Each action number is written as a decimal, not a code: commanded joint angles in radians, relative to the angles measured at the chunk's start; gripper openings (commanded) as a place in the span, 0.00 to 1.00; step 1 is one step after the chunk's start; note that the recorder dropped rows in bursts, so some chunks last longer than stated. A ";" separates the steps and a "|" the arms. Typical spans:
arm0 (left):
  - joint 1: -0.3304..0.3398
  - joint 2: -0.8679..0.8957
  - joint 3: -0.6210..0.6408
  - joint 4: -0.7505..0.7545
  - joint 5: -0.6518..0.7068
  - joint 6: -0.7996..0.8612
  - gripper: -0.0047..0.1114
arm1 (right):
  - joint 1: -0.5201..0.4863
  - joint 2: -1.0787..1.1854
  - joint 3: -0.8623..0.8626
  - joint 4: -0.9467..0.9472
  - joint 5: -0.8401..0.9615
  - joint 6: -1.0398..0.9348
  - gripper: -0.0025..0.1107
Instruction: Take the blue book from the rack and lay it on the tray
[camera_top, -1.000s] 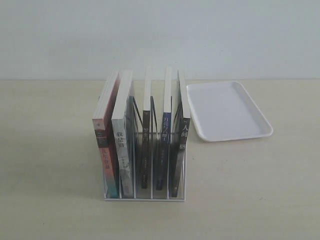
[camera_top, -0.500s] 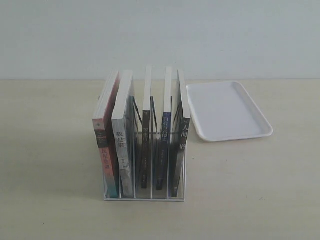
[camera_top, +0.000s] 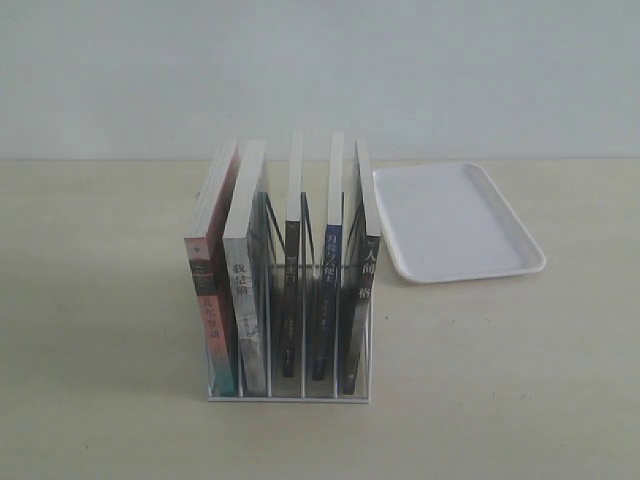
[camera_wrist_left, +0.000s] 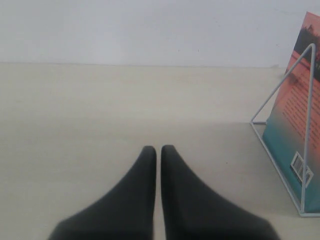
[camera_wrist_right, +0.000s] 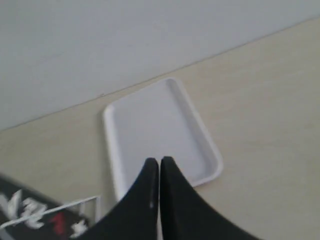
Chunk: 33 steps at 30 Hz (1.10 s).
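Observation:
The white wire rack (camera_top: 290, 397) stands mid-table with several upright books. The blue book (camera_top: 332, 262) sits in the fourth slot from the left, blue spine facing the camera, between a dark-spined book and the black-spined book (camera_top: 361, 290). Right of the rack lies the white tray (camera_top: 455, 215), with nothing on it. Neither gripper shows in the exterior view. My left gripper (camera_wrist_left: 158, 149) is shut and holds nothing, low over bare table beside the rack's end wire (camera_wrist_left: 306, 125). My right gripper (camera_wrist_right: 159, 161) is shut and holds nothing, with the tray (camera_wrist_right: 150, 120) just beyond its tips.
The red-and-teal book (camera_top: 212, 290) leans in the leftmost slot, and its cover (camera_wrist_left: 292, 120) shows in the left wrist view. A black cover with white characters (camera_wrist_right: 27, 215) and a rack wire (camera_wrist_right: 75, 204) edge the right wrist view. A pale wall stands behind the table.

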 joint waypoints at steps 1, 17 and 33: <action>0.002 -0.003 -0.001 -0.004 -0.004 0.000 0.08 | 0.188 0.008 -0.166 0.322 0.197 -0.458 0.02; 0.002 -0.003 -0.001 -0.004 -0.004 0.000 0.08 | 0.756 0.607 -1.011 -0.493 0.867 0.263 0.02; 0.002 -0.003 -0.001 -0.004 -0.004 0.000 0.08 | 0.764 0.908 -1.271 -0.349 0.867 0.337 0.22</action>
